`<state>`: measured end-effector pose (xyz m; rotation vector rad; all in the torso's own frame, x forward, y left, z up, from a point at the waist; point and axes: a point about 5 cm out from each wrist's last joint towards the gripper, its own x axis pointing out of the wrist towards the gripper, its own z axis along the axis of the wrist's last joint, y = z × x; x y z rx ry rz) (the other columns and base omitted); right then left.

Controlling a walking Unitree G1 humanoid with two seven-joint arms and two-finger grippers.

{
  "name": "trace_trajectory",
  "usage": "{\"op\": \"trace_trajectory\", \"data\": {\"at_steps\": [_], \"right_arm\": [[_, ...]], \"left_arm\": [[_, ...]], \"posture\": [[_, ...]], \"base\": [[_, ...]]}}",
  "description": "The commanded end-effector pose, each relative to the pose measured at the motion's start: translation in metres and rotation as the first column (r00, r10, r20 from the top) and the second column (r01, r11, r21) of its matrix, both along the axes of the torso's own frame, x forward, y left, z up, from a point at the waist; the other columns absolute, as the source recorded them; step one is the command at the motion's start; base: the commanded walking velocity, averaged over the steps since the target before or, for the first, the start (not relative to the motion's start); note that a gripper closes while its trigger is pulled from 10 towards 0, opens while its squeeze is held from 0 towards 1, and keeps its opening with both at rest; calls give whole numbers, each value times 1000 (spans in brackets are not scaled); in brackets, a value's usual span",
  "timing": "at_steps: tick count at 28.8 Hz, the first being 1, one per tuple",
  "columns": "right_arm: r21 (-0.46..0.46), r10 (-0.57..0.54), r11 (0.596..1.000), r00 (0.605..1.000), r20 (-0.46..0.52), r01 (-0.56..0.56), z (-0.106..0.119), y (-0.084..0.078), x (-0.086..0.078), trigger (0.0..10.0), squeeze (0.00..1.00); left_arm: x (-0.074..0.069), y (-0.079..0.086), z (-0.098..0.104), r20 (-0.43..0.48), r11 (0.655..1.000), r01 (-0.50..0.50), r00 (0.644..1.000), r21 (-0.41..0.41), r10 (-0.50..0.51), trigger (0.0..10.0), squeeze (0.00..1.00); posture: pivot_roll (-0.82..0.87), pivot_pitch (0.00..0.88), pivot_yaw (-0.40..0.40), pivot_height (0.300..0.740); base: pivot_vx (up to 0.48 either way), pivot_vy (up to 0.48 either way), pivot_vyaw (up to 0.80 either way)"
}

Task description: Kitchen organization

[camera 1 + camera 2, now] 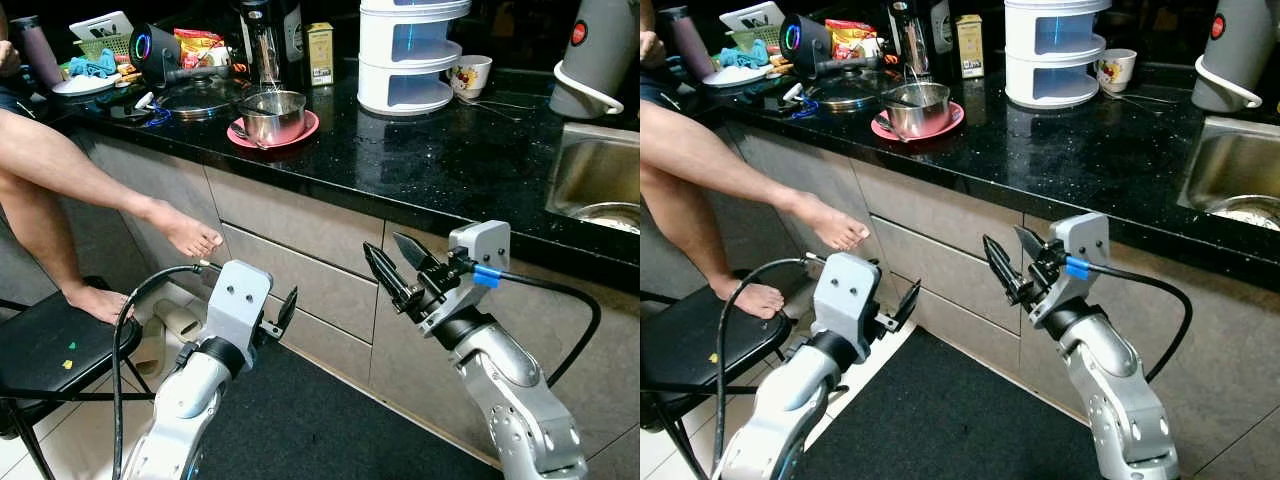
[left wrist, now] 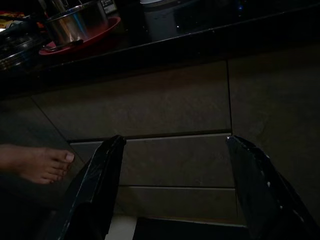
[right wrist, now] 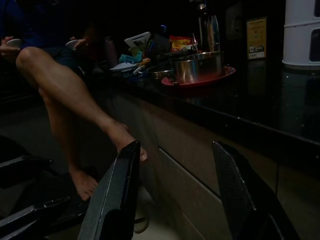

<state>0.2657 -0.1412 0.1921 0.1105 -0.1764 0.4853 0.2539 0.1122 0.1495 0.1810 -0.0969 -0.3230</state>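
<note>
Shiny steel pot (image 1: 273,115) seen upright on round red plate (image 1: 304,130), on black speckled stone table (image 1: 440,160). White tiered plastic container (image 1: 408,55) stood upright further back; floral white cup (image 1: 469,75) placed just beside it. Glass lid (image 1: 200,98) laid flat near pot.

**Head pair above, wrist cameras low at the cabinet fronts**

Both eye views look forward and down over the black worktop (image 1: 450,160), sharing its front edge and the steel pot (image 1: 273,115). Each wrist view sits low, near the drawer fronts (image 2: 175,105), facing the worktop's front edge; both catch that pot
</note>
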Motion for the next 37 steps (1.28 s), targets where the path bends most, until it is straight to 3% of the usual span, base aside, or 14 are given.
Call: {"op": "trace_trajectory", "data": {"at_steps": [1, 11, 28, 37], "right_arm": [[10, 15, 1000, 1000, 9, -15, 2, 4, 2, 10000, 0], [53, 77, 995, 996, 33, -79, 7, 11, -1, 10000, 0], [69, 152, 985, 986, 61, -156, 11, 17, -7, 10000, 0], [72, 144, 987, 988, 51, -147, 10, 16, -6, 10000, 0]], "left_arm": [[0, 1, 1, 9, 1000, 10, 1000, 1, -10, 10000, 0], [0, 0, 1, 12, 1000, 20, 1000, 8, -20, 10000, 0], [0, -1, 0, 13, 1000, 24, 1000, 11, -24, 10000, 0], [0, -2, 1, 14, 1000, 28, 1000, 13, -28, 10000, 0]], "posture": [[-69, 0, 57, 740], [-67, 0, 58, 740], [-64, 0, 59, 740], [-64, 0, 61, 740]], "base": [[360, 0, 0], [379, 0, 0], [383, 0, 800], [384, 0, 0]]}}
